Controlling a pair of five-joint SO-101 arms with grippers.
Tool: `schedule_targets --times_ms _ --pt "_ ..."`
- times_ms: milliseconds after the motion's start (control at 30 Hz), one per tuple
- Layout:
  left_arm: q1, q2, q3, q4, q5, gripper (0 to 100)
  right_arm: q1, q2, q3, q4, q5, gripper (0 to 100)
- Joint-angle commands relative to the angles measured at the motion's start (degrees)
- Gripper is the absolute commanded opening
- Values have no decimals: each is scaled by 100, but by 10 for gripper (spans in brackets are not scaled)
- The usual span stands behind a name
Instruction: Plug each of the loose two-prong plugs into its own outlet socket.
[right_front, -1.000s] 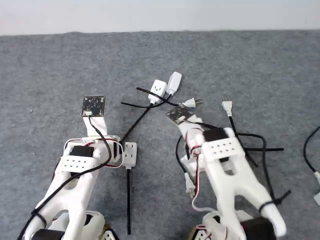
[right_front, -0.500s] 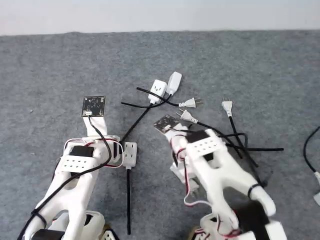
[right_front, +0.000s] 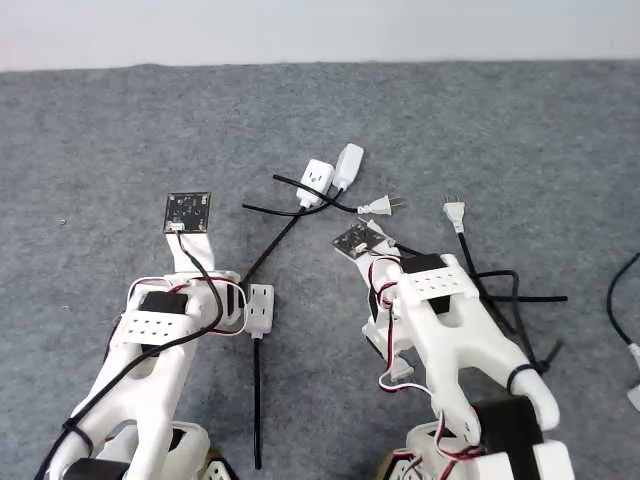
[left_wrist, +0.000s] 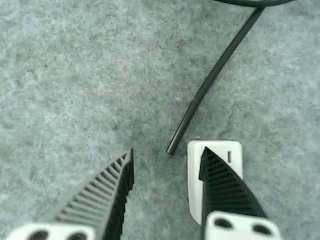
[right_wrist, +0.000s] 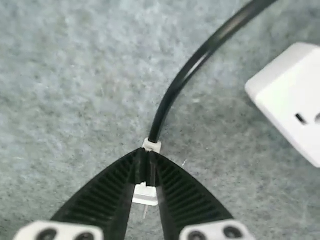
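Right gripper (right_wrist: 147, 159): clenched on a white two-prong plug (right_wrist: 144, 195), fingers pressed flat on its body.
Held plug axis: in line with the fingers; its black cord (right_wrist: 200, 55) leaves the tips, heading away from the wrist.
Outlet socket (right_wrist: 290, 110): near that cord, apart from the plug.
Left gripper (left_wrist: 166, 155): released, spread over grey carpet (left_wrist: 75, 75), outlet block (left_wrist: 195, 185) beside one finger.
Loose plug (right_front: 377, 207): lies 9-to-3, prongs toward 3 o'clock.
Second loose plug (right_front: 454, 212): at the first's 3 o'clock, prongs toward 12.
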Motion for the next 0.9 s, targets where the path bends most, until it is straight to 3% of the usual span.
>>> schedule_targets --times_ms 0,200,700,867 --pt "-53 9 -233 -114 -79 203 -66 31 -18 -66 70 17" --pt "-53 9 -233 -114 -79 203 -365 31 79 -66 44 93" --pt "-53 9 -233 -114 -79 203 -418 -13 202 -75 35 95" --pt "-53 9 -233 -114 -79 203 -48 -22 202 -207 35 95"
